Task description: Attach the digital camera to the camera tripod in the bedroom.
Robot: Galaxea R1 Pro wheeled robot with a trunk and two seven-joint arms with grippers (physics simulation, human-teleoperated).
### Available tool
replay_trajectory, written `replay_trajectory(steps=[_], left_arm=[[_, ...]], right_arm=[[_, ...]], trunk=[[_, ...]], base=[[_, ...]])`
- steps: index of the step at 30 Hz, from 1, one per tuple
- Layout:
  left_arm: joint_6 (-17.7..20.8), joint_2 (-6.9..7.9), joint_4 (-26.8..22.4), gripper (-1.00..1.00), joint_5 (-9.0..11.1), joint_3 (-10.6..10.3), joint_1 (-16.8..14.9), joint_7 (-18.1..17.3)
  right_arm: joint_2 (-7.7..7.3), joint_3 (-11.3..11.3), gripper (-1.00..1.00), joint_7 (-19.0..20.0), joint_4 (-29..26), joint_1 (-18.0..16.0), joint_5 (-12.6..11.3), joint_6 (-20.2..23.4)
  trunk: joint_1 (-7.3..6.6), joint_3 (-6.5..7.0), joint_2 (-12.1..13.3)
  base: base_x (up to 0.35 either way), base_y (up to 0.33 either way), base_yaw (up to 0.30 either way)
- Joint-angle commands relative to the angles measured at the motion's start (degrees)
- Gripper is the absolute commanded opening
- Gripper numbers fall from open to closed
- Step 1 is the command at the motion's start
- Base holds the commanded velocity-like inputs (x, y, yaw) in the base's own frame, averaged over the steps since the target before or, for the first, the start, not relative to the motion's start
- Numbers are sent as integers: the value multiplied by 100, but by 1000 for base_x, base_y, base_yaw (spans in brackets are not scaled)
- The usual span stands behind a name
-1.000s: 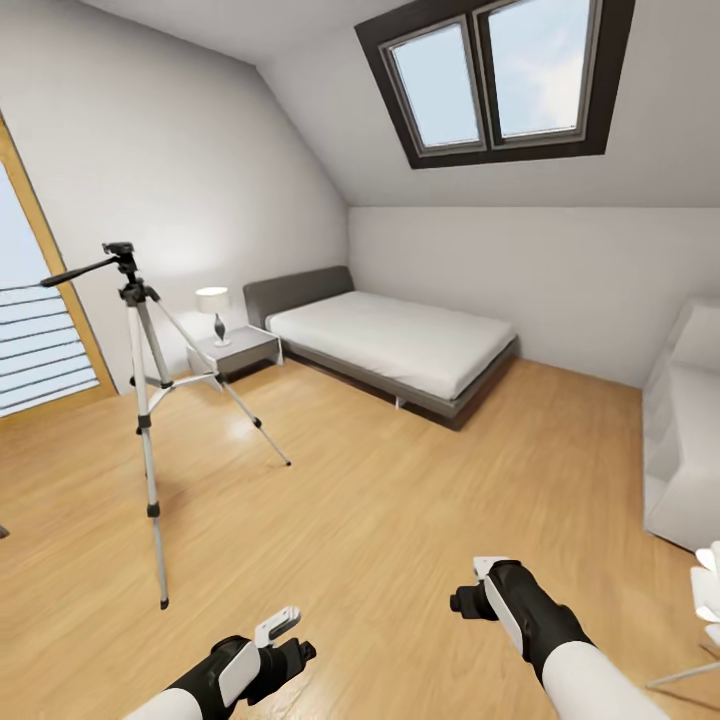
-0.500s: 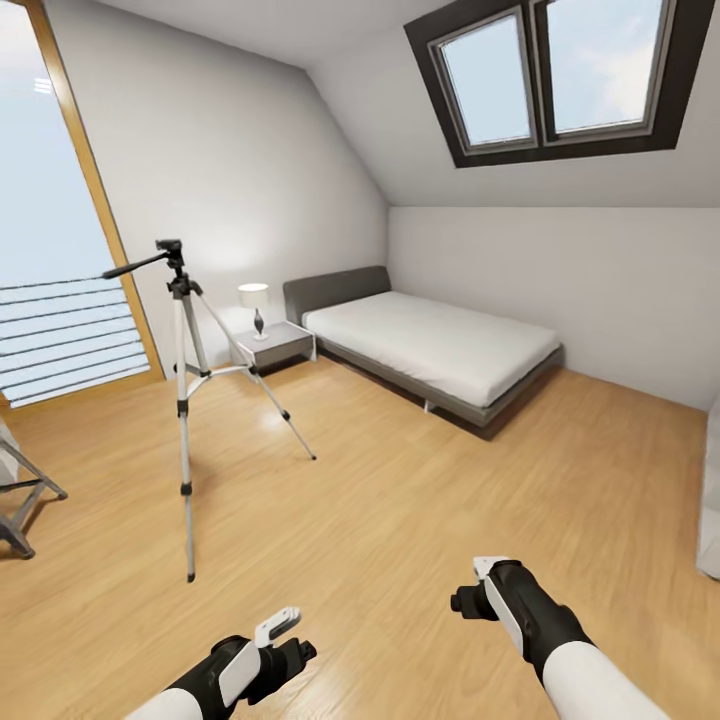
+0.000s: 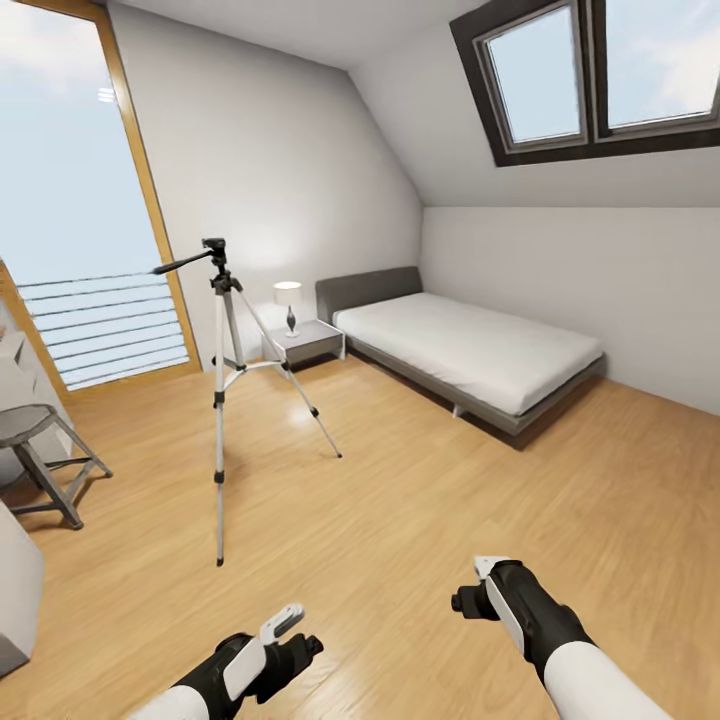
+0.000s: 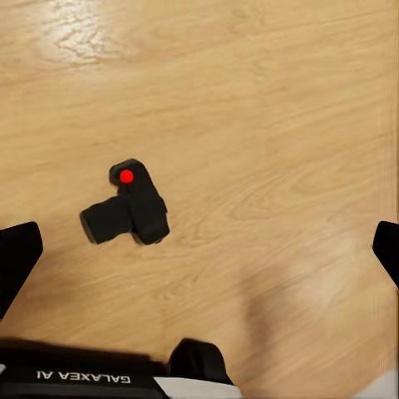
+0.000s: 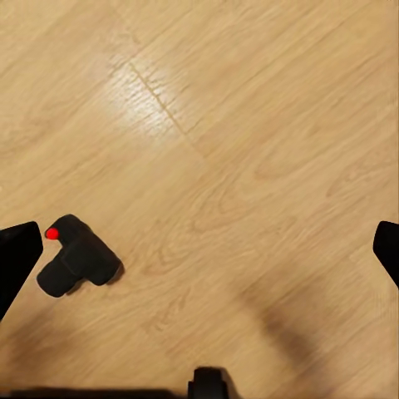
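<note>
The digital camera (image 4: 126,208) lies on the light wood floor, black with a red button on top. It sits below my left gripper (image 4: 199,253), which is open with nothing between its fingers. The camera (image 5: 76,256) also lies off to one side under my open right gripper (image 5: 202,249). In the head view both grippers, left (image 3: 292,640) and right (image 3: 475,588), hang low over the floor. The camera tripod (image 3: 219,400) stands ahead to the left on silver legs, its black head (image 3: 213,248) bare and its pan handle pointing left.
A grey stool (image 3: 40,440) stands at the left, with a white furniture corner (image 3: 15,590) near it. The grey-framed bed (image 3: 470,350) and a nightstand with a lamp (image 3: 303,335) line the far wall. A tall window (image 3: 80,230) is behind the tripod. Open floor lies between me and the tripod.
The head view has swung left, so tripod and bed sit further right in the picture and the stool has come into view. Both arms hold the same pose.
</note>
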Motion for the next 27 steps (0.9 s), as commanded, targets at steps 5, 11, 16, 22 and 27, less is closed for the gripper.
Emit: replay_trajectory(steps=[5, 11, 16, 22, 27], left_arm=[[60, -164, -19, 100, -12, -69, -30, 451], [246, -264, -434, 100, 55, -198, -22, 1179], [247, -250, -465, 100, 49, -214, -16, 1213], [264, -264, -669, 100, 83, -203, -52, 1252], [319, -308, -1560, 100, 756, -190, -113, 1968]], right_arm=[[-7, 10, 100, -1, -78, -2, 3, 30], [-13, 26, 100, -1, -736, 289, 20, 61], [-10, 35, 100, -1, -937, 346, 21, 120], [-1, 57, 100, -1, -1132, 379, 16, 173], [-6, 54, 100, 2, -1739, 384, 8, 670]], trunk=[[0, -6, -3], [0, -6, -3], [0, -6, -3], [0, -6, -3], [22, -19, -43]], base=[[0, -1, 72], [-2, -6, 47], [-73, -97, 7], [-100, -114, 1], [-19, -22, 96]])
